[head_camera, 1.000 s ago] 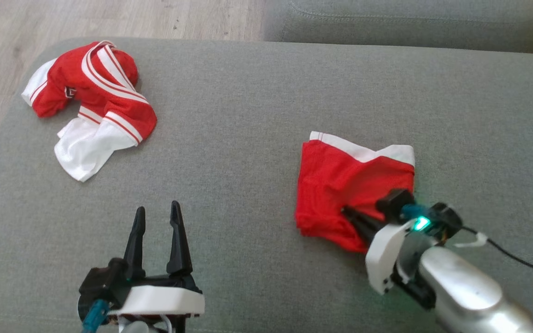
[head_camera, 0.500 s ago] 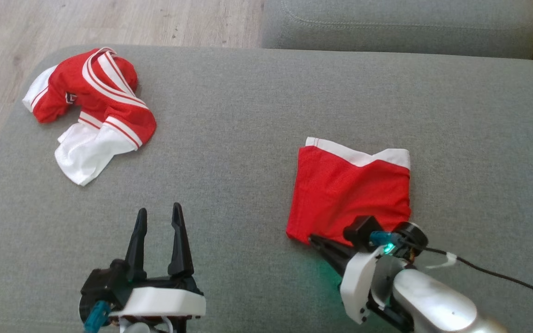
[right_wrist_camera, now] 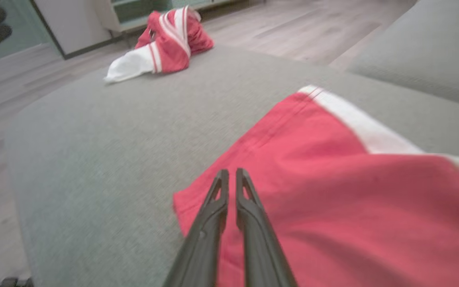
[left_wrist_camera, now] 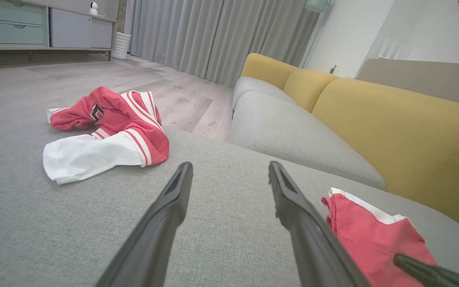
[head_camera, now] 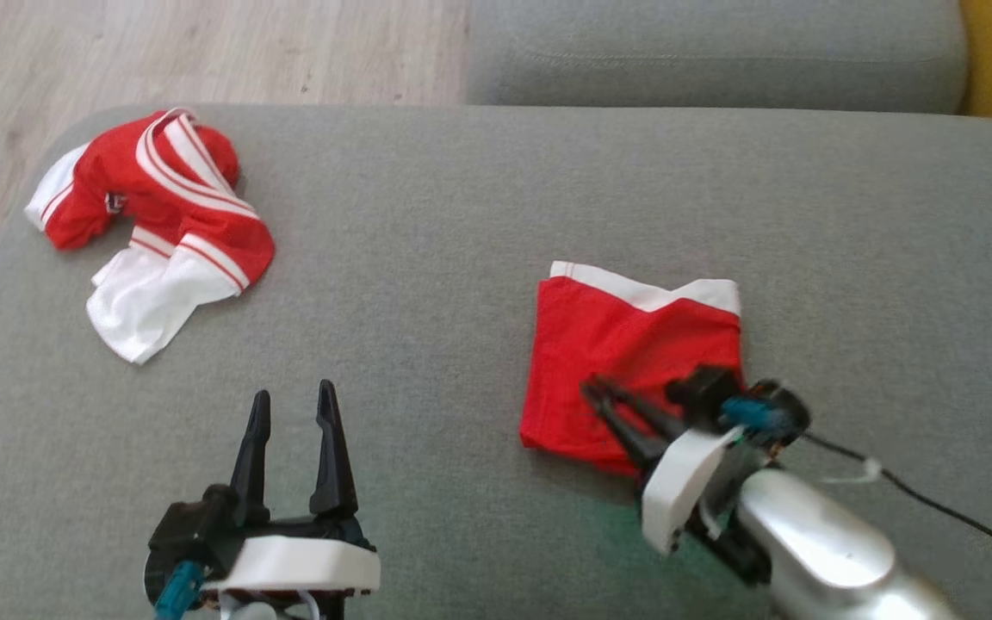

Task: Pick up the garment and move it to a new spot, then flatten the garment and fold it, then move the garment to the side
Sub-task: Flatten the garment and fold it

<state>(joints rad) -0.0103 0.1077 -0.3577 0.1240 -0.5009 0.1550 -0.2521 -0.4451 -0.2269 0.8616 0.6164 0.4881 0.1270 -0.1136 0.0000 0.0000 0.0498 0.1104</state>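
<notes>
A folded red garment (head_camera: 634, 344) with a white band along its far edge lies flat on the grey cushion (head_camera: 461, 258), right of centre. My right gripper (head_camera: 597, 387) hovers over its near left part, the fingers almost together with nothing between them; in the right wrist view the right gripper (right_wrist_camera: 229, 170) points across the red cloth (right_wrist_camera: 333, 179). My left gripper (head_camera: 294, 389) stands open and empty at the lower left, apart from the garment. In the left wrist view the left gripper (left_wrist_camera: 229, 164) is open, with the folded garment (left_wrist_camera: 373, 235) to its right.
A crumpled red and white jersey (head_camera: 151, 224) lies at the cushion's far left corner. A second grey cushion (head_camera: 711, 52) sits beyond, with wooden floor (head_camera: 203, 43) past the left edge. A yellow sofa back (left_wrist_camera: 393, 131) rises on the right. A black cable (head_camera: 935, 508) trails from my right wrist.
The head camera has shifted. My right gripper drew back to the garment's near edge, then moved forward over the cloth. The left gripper has stayed still.
</notes>
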